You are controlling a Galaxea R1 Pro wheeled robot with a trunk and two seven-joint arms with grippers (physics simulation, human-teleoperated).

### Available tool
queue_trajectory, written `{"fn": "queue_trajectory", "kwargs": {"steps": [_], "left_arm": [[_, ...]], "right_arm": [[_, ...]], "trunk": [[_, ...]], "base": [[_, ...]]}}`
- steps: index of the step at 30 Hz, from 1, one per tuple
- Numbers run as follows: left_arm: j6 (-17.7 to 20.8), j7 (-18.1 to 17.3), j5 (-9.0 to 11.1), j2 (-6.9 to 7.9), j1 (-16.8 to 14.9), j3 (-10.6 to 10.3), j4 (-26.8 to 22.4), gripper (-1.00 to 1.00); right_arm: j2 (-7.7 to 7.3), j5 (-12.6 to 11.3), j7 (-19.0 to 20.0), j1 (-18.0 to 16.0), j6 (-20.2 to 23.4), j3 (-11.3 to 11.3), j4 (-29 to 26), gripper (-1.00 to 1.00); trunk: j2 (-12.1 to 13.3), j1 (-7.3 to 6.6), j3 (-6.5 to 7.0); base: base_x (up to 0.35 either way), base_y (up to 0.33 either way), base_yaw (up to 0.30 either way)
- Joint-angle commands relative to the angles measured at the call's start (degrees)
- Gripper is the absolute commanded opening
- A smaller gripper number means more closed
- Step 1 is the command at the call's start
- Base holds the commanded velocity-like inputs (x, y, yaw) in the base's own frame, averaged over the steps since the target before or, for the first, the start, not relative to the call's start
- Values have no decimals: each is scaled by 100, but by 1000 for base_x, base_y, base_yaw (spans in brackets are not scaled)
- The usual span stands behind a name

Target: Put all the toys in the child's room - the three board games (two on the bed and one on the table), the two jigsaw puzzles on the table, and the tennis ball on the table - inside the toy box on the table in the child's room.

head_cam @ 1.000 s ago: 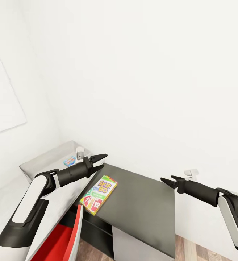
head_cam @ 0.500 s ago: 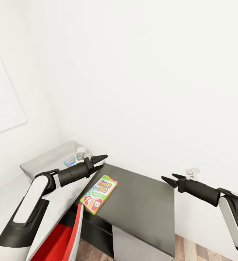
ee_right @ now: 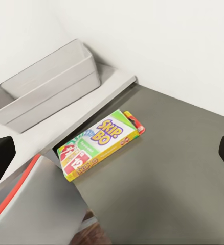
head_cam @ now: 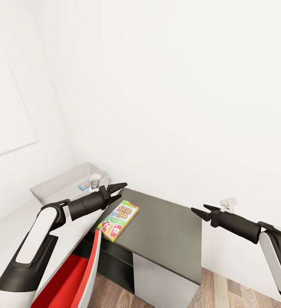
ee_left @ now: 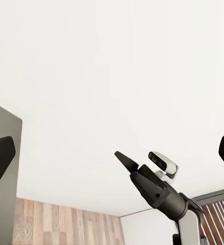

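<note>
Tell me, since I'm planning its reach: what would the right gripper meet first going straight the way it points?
Likely the SKIP-BO box on the dark cabinet top; the right gripper aims that way, though depth is unclear.

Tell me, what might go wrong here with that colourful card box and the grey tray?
The SKIP-BO box lies at the edge of the dark cabinet top, near the pale table. A clumsy nudge from the open left gripper might push it off the edge. The toy box sits back in the corner by the wall, so carrying the game there could mean a long reach. The red chair below may get in the way of the arm.
</note>
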Motion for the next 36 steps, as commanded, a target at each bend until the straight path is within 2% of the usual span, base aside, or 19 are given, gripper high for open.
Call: {"fn": "queue_trajectory", "kwargs": {"steps": [1,14,36], "left_arm": [[6,59,60,3,-6,-4,-5,100],[4,59,58,3,-6,-3,-5,100],[4,59,58,3,-6,-3,-5,100]], "right_arm": [[0,-15,13,-6,33,-5,-2,100],[-7,-16,22,-5,52,-10,-2,100],[-14,-16,18,-6,69,-7,-2,100]], "trunk": [[-13,3,-13],[-13,3,-13],[-13,3,-13]], "base": [[-44,0,0],[-21,0,-47],[-2,0,-250]]}}
